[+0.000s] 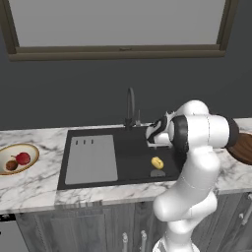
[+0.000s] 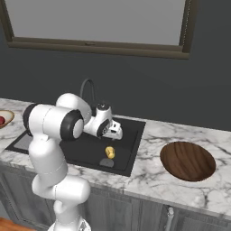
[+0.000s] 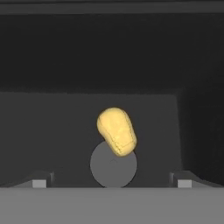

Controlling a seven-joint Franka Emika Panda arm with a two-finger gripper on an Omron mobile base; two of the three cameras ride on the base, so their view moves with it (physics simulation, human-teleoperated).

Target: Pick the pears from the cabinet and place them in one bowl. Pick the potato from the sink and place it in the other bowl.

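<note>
The pale-yellow potato (image 1: pixel 157 162) (image 2: pixel 109 152) (image 3: pixel 116 131) lies on the floor of the black sink (image 1: pixel 129 153) (image 2: pixel 85 151), touching the round grey drain (image 3: pixel 113 168). My gripper (image 1: pixel 151 139) (image 2: pixel 116 134) (image 3: pixel 111 183) hangs open a little above it, with nothing between its fingers. The red pear (image 1: pixel 22 158) and the brown pear (image 1: pixel 11 165) rest together in the cream-tan bowl (image 1: pixel 32 149) (image 2: pixel 8 115) on the counter far to the left. The darker brown bowl (image 1: pixel 243 147) (image 2: pixel 187 160) sits empty to the right of the sink. The cabinet is below the counter.
A dark curved tap (image 1: pixel 130 106) (image 2: pixel 88 90) stands behind the basin, close to my hand. A ribbed grey drainboard (image 1: pixel 92 159) covers the sink's left half. Marble counter (image 1: pixel 34 184) (image 2: pixel 149 176) runs on both sides, under a window.
</note>
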